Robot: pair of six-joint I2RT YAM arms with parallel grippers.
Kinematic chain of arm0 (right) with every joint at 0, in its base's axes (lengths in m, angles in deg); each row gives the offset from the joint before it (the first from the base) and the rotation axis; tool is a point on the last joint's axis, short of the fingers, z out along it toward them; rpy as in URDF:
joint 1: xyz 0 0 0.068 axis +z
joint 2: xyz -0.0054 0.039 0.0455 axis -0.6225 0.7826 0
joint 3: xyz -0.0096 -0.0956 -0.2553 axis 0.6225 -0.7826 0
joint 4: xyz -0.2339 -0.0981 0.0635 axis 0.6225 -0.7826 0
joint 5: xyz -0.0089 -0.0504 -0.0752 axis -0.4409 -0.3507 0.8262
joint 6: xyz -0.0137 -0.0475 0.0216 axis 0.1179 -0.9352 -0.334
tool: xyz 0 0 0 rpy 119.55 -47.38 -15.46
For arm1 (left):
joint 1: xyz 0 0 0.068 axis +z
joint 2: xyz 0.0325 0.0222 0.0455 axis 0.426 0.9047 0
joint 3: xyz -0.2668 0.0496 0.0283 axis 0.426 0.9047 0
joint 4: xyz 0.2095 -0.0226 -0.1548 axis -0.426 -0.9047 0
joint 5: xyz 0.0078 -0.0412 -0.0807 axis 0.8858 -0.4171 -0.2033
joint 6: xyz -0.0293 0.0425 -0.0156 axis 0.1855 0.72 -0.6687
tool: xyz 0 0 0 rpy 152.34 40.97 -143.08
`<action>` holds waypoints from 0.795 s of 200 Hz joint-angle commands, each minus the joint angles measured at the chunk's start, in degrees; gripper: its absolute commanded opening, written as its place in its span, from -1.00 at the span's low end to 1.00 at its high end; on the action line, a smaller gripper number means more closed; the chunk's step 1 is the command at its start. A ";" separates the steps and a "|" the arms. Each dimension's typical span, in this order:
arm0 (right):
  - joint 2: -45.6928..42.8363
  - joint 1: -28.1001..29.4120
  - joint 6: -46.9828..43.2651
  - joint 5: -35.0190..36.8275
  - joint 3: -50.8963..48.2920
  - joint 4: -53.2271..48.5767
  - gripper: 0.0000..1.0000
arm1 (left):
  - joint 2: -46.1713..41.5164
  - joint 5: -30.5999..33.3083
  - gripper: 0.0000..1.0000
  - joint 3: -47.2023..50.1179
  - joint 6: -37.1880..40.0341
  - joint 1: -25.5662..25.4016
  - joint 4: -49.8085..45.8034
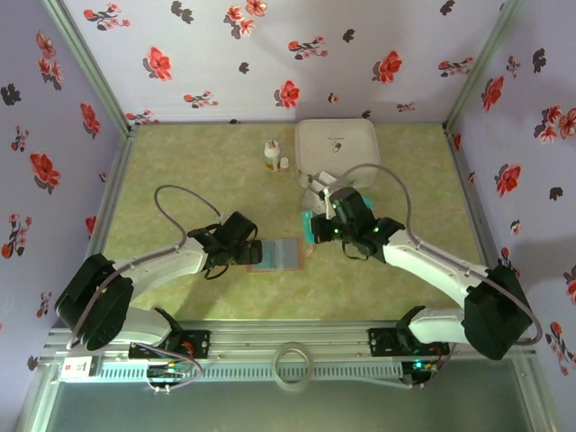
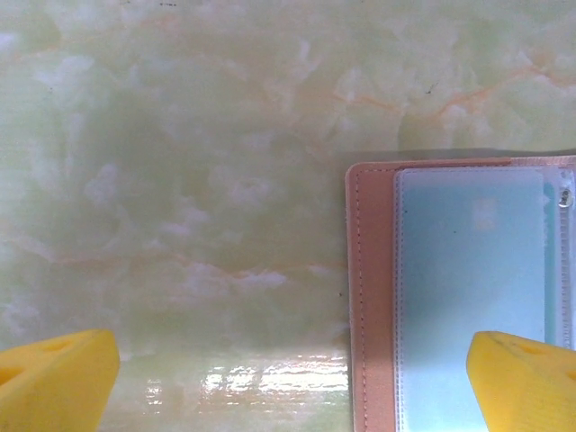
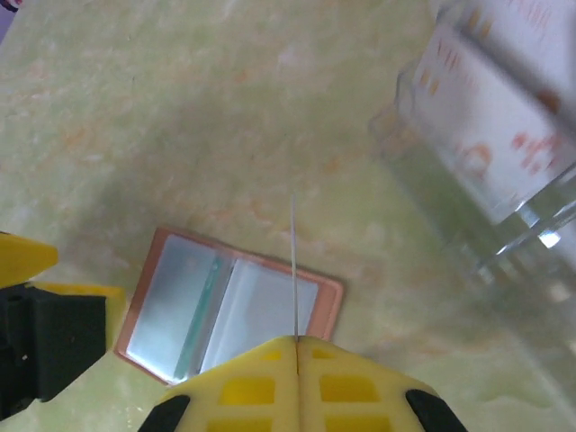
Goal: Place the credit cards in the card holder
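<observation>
Above the table's middle, the right gripper (image 3: 297, 346) clamps a credit card (image 3: 293, 261); the spread-open left gripper (image 2: 292, 373) may let the card holder (image 3: 256, 310) skid.

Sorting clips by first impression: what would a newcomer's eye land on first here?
The card holder lies open and flat mid-table, pale sleeves up, between the two arms. At its right side the right gripper is shut on a thin card seen edge-on, while the left gripper stands wide open at the holder's left edge. Red-flowered walls ring the green marbled table.
</observation>
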 commanded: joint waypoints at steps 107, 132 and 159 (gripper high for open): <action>10.47 2.36 28.30 -7.28 -17.40 49.09 -1.00 | 4.24 0.60 0.99 -0.04 1.02 -0.95 -0.64; 13.40 3.10 29.29 -7.87 -17.25 52.50 -1.00 | 4.44 1.03 0.99 0.48 0.73 -1.08 -0.87; 15.89 3.56 29.49 -8.22 -17.12 54.52 -1.00 | 4.69 1.24 0.99 1.11 0.46 -1.04 -0.82</action>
